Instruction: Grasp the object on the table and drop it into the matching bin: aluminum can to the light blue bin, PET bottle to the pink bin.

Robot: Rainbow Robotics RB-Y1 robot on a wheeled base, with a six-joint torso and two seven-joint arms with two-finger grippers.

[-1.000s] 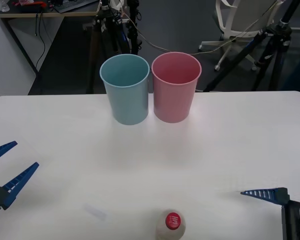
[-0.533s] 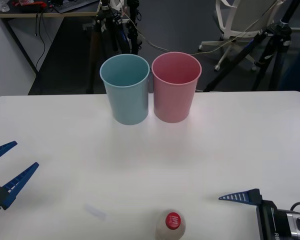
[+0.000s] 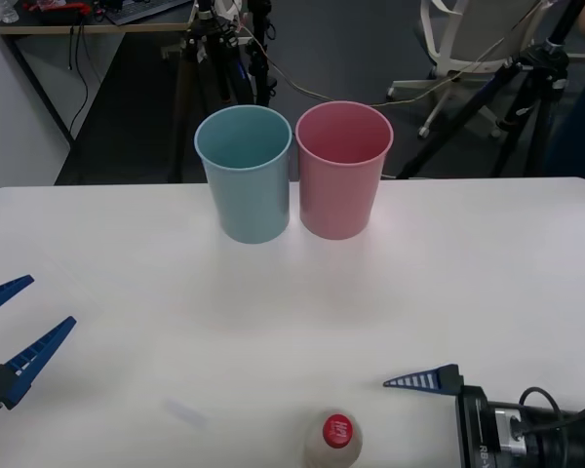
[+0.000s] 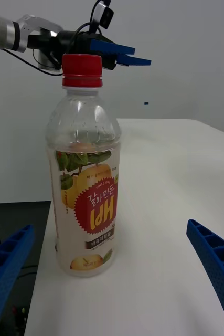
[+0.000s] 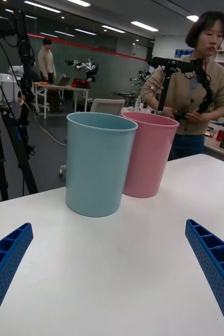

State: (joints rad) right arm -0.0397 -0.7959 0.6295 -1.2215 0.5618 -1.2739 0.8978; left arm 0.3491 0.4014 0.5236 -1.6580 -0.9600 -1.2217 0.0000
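Your left gripper (image 3: 15, 331) sits low at the left edge of the front view, its two blue ribbed fingers (image 3: 39, 353) spread wide and pointing forward and inward. Your right gripper (image 4: 112, 273) sits low at the right, fingers parted; one blue fingertip (image 3: 421, 378) points toward your left, ahead of the black wrist body (image 3: 526, 439).

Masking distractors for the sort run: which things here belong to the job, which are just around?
Job:
- PET bottle, upright
- pink bin
- light blue bin
- table
- right end effector, open, facing the bottle
- left end effector, open

Just around:
- tripods
- office chair
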